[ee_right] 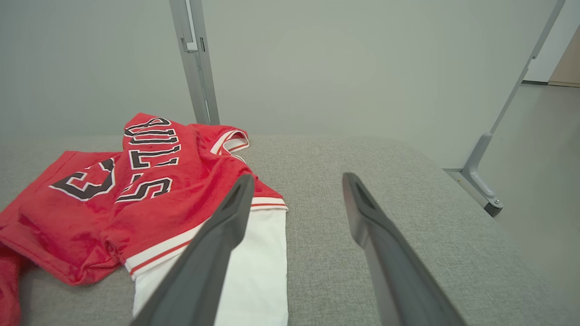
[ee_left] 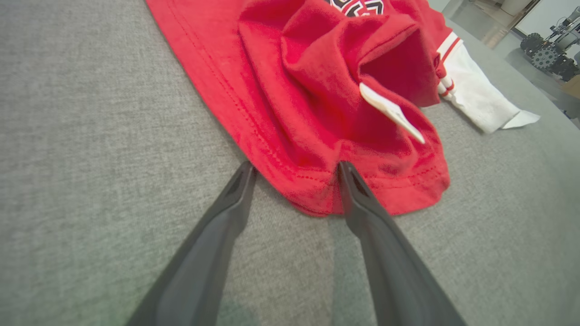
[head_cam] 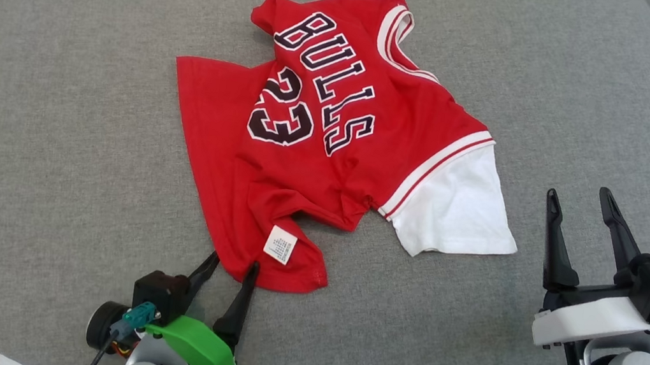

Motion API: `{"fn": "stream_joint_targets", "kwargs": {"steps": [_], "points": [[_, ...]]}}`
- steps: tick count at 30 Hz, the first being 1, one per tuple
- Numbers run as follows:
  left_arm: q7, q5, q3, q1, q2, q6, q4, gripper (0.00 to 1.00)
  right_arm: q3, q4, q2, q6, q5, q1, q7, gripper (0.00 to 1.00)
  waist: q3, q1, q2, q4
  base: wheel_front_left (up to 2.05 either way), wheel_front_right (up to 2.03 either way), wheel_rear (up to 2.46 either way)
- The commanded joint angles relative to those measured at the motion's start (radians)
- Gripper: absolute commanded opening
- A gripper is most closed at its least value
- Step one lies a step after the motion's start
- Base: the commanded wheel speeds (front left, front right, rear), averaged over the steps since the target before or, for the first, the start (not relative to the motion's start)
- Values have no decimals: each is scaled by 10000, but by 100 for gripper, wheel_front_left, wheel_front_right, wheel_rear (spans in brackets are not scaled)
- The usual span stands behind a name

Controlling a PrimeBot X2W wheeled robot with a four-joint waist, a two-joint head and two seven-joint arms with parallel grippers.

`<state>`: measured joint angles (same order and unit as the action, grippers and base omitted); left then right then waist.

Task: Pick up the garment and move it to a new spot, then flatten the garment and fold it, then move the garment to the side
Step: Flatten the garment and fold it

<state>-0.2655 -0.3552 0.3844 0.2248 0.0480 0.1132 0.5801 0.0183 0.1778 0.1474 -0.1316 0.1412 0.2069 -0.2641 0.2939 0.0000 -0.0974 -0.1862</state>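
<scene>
— Where was the jersey (head_cam: 330, 145)?
— Crumpled on the grey counter (head_cam: 53, 103), white sleeve (head_cam: 456, 208) toward the robot's right (care label (head_cam: 280, 244) flipped up).
— And the hands?
— The left hand (head_cam: 234, 260) was spread wide, fingertips at the near hem corner, gripping nothing. The right hand (head_cam: 577, 192) was wide too, near the sleeve, not touching.

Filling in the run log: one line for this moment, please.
garment: crumpled on grey surface | left gripper: open, at hem | right gripper: open, clear of white sleeve
</scene>
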Motion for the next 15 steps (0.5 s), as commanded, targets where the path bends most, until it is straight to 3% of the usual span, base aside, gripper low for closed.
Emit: {"fn": "stream_joint_targets", "kwargs": {"steps": [1, 2, 10, 15], "points": [[26, -15, -31, 91, 46, 7, 110, 22, -20, -38, 6, 18, -4, 13, -7, 100, 148, 0, 0, -129, 0, 0, 0], [29, 34, -20, 138, 46, 16, 175, 0, -42, -40, 3, 18, 3, 30, -7, 100, 173, 0, 0, -126, 0, 0, 0], [17, 899, -1135, 36, 121, -3, -715, 0, -271, -18, -207, 18, 49, -103, -7, 100, 98, 0, 0, 445, 0, 0, 0], [15, 1818, -1749, 105, 937, 87, -1158, 0, -293, 140, -341, 18, 148, -176, -7, 100, 71, 0, 0, 989, 0, 0, 0]]}}
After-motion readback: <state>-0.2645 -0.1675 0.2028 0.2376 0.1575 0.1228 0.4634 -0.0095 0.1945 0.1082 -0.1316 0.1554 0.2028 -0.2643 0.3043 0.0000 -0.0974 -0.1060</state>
